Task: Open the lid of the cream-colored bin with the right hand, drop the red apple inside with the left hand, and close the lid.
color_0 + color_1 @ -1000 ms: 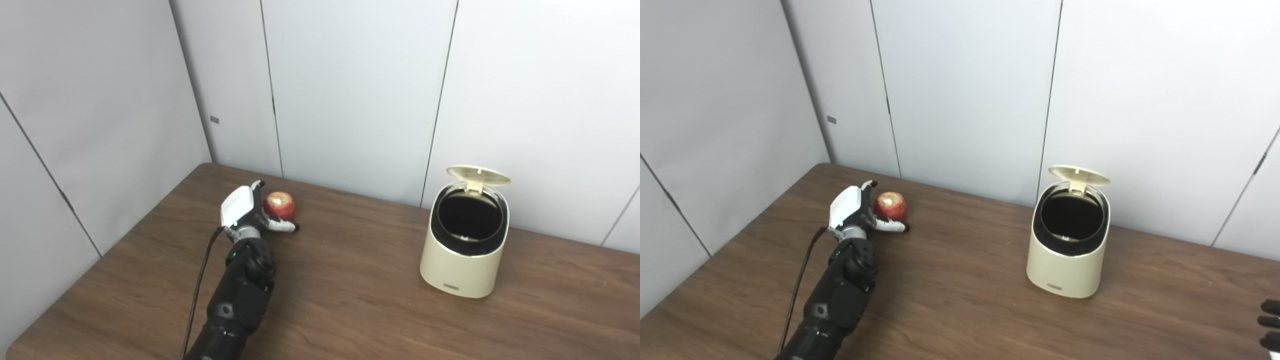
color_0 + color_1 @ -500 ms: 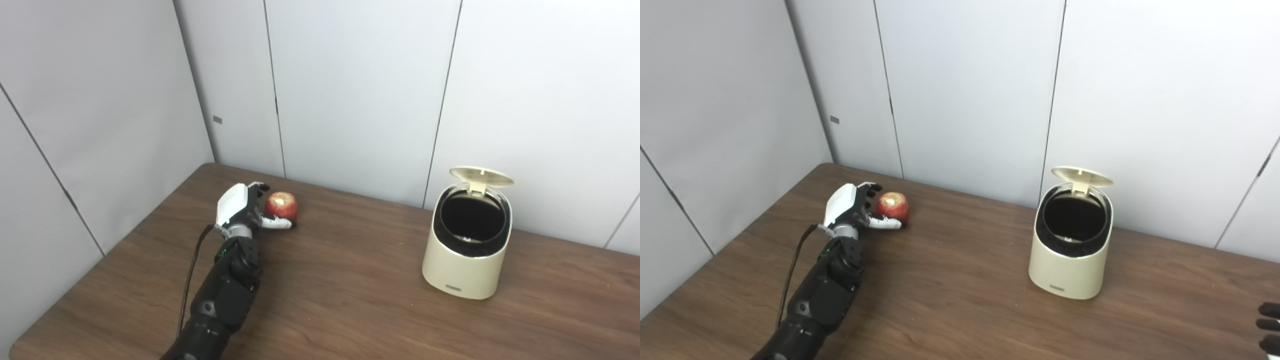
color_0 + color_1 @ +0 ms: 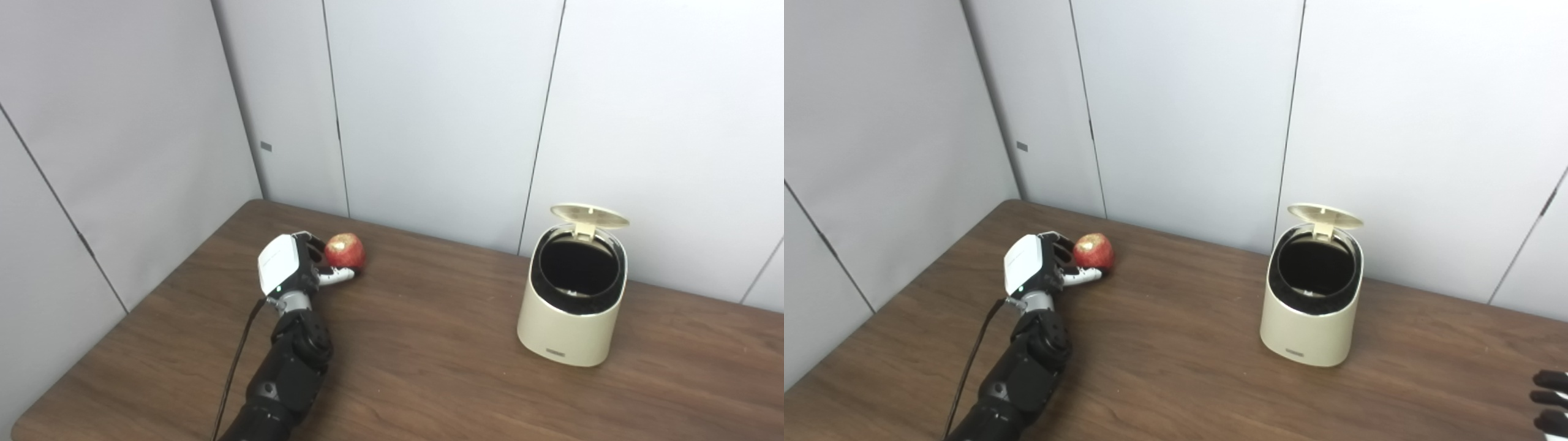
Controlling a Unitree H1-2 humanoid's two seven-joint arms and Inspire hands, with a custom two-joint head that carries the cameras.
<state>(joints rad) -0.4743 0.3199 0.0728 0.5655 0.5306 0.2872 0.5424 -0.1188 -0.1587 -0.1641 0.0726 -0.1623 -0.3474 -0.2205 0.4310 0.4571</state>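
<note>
The left hand was at the far left of the wooden table, its fingers curled around the apple and its thumb lying under the fruit. The apple was grasped between them; whether it rested on the table or was raised just clear of it could not be told. The apple was red with a pale yellow patch on top.

The bin stood upright on the right half of the table, well apart from the apple and near the grey wall panels. Its lid was raised on the rear hinge, leaving the dark interior exposed.

The right hand appeared only in the right eye view, as dark fingertips at the lower right edge of the picture, well apart from the bin. Too little of it was visible to tell whether it was released or clenched.
</note>
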